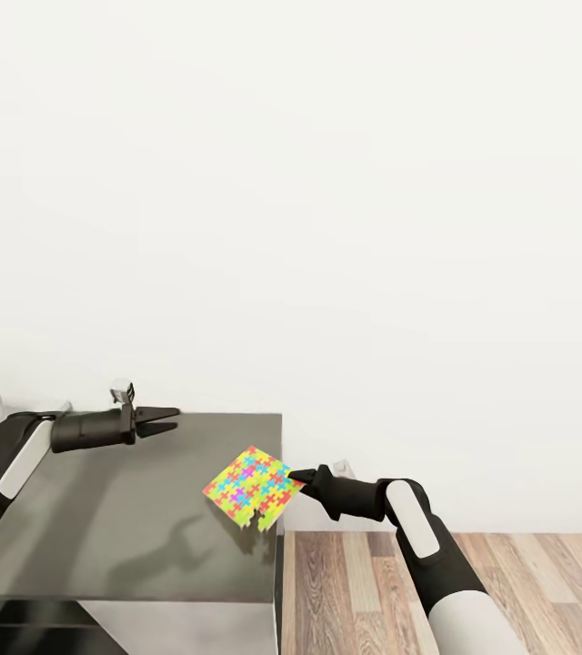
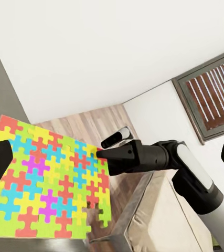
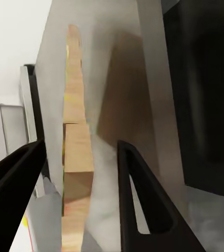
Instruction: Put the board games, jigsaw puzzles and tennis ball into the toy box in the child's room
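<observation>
The puzzle (image 1: 253,488) is a flat sheet of bright interlocked pieces in red, yellow, green, blue and purple. In the head view it is at the right edge of the dark grey table (image 1: 100,518), near the front right part, and it is tilted, with the whole sheet held clear of the top and one corner going over the edge. Some pieces are missing along its lower side.

The right gripper (image 1: 298,476) comes from beyond the right edge of the table and its tips meet the right corner of the puzzle. In the left wrist view the tip of this gripper (image 2: 102,154) touches the edge of the sheet (image 2: 49,181). In the right wrist view the two dark fingers (image 3: 138,194) stand apart, and the sheet (image 3: 76,157) is seen edge-on between them, showing a wood-coloured side. The fingers hold it up.

The left gripper (image 1: 165,420) hangs above the back part of the table, pointing to the right, well apart from the puzzle. Its fingers are spread a little and they hold nothing.

A shadow of an arm falls on the table top. To the right of the table is a wooden floor (image 1: 509,582), and behind is a plain white wall (image 1: 327,200).
</observation>
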Robot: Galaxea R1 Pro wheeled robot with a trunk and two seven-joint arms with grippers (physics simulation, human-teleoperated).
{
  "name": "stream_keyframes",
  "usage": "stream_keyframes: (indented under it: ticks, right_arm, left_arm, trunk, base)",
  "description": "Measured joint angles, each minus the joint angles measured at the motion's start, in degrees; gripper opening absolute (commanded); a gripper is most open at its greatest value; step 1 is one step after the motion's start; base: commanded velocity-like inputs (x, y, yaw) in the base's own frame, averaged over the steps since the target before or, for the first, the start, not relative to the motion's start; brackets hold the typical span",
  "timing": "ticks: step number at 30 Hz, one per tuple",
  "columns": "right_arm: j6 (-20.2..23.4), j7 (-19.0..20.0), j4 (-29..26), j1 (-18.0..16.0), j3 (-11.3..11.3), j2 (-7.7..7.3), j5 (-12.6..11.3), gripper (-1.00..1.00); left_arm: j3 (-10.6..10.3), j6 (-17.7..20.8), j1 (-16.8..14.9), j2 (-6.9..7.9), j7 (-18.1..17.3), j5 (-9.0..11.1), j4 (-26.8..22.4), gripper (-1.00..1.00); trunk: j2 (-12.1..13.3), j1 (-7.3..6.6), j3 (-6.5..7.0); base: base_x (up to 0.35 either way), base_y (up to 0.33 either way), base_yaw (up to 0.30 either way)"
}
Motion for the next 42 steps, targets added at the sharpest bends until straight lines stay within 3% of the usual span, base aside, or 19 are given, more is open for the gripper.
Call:
stream_keyframes:
  ticks: [5, 15, 29, 42]
  right_arm:
    - [-0.1, 0.3, 0.0, 0.0, -0.1, -0.03, -0.1, -1.0]
    - [-0.5, 5.1, 0.0, 0.1, -0.3, -0.09, 0.0, -1.0]
    - [-0.9, 5.4, -0.2, 0.1, -0.2, -0.1, 0.1, -1.0]
    - [-1.0, 5.4, -3.0, 0.6, -1.0, -1.18, 0.2, -1.0]
  left_arm:
    - [0.0, 0.0, 0.0, 0.02, 0.0, 0.0, 0.0, 1.0]
    - [0.0, 0.0, 0.0, 0.02, 0.0, 0.0, 0.0, 1.0]
    - [0.0, 0.0, 0.0, 0.02, 0.0, 0.0, 0.0, 1.0]
    - [0.1, 0.6, -0.1, 0.02, 0.0, 0.2, 0.0, 1.0]
  trunk:
    - [2.0, -1.1, 0.9]
    - [6.0, -3.3, 2.69]
    - [11.6, -6.37, 5.21]
    - [16.9, -9.23, 7.55]
  base:
    - [0.0, 0.0, 0.0]
    - [0.0, 0.0, 0.0]
    - [0.0, 0.0, 0.0]
    - [0.0, 0.0, 0.0]
